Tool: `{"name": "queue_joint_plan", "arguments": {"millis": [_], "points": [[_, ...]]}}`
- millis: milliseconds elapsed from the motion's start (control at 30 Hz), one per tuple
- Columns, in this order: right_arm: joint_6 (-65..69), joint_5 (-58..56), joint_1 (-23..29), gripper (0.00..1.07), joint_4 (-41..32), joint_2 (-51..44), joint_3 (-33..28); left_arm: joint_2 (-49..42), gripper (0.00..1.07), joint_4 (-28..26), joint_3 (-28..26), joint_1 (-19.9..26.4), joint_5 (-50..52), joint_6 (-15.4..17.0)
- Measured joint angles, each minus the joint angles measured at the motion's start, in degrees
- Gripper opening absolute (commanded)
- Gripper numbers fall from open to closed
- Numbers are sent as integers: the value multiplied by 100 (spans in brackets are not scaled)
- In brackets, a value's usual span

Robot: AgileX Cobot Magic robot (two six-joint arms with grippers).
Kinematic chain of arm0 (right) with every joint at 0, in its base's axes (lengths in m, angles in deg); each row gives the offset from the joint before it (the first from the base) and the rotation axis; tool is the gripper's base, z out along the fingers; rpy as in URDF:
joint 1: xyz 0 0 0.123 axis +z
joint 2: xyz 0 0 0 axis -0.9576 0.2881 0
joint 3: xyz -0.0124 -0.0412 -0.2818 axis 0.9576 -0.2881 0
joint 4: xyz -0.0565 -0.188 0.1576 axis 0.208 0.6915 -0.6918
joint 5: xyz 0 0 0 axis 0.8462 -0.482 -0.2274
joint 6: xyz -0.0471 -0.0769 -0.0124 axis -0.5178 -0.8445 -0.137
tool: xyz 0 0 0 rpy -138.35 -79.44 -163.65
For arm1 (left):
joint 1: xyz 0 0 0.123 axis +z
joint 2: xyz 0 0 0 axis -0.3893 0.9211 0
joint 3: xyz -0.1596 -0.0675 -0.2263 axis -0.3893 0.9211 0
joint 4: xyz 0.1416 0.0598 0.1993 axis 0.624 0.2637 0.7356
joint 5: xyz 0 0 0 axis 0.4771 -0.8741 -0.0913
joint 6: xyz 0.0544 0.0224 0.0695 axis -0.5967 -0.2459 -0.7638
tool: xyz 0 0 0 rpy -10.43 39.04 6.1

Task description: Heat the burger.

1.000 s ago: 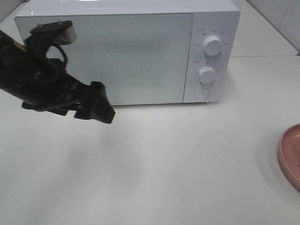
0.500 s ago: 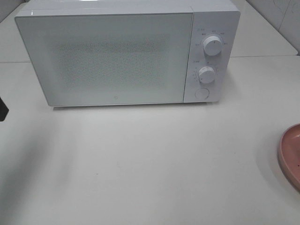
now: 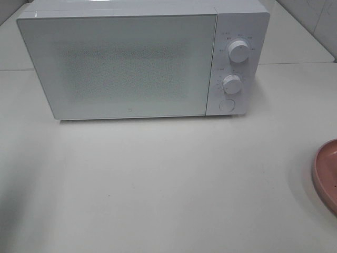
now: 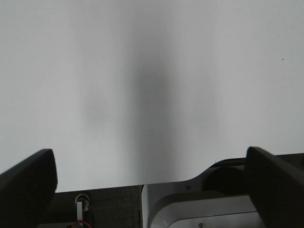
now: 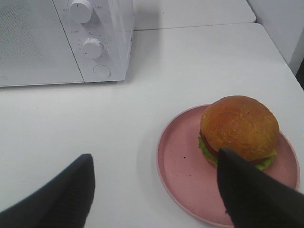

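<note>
My right claw: fingers spread wide with nothing between them, hanging above the worktop; one dark fingertip overlaps my sight of the plate's near side, the other sits over bare surface
My left claw: fully spread, holding nothing, looking down on plain white worktop with only a soft shadow across it; out of the high camera's sight
Burger: upright on the pink plate, golden bun on top, lettuce showing at its lower edge, sitting toward the side of the plate away from the microwave
Pink plate: flat on the worktop, its bare half towards the microwave; in the high view only a sliver of rim shows at the right edge of frame
Open room: a broad bare stretch of worktop lies between plate and microwave, and across the whole front of the microwave
Worktop edge: the far right corner drops off beyond the plate
Microwave: white, at the back, door shut flush, two knobs stacked on its right panel above a round button; well apart from the plate
</note>
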Motion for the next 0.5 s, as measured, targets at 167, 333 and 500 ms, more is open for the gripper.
{"name": "queue_joint_plan", "arguments": {"millis": [167, 333, 500], "points": [[0, 0, 0, 69, 0, 0, 0, -871, 102, 166, 464, 0, 0, 86], [0, 0, 0, 69, 0, 0, 0, -1885, 102, 201, 808, 0, -120, 63], [0, 0, 0, 69, 0, 0, 0, -2636, 102, 223, 911, 6, -235, 46]]}}
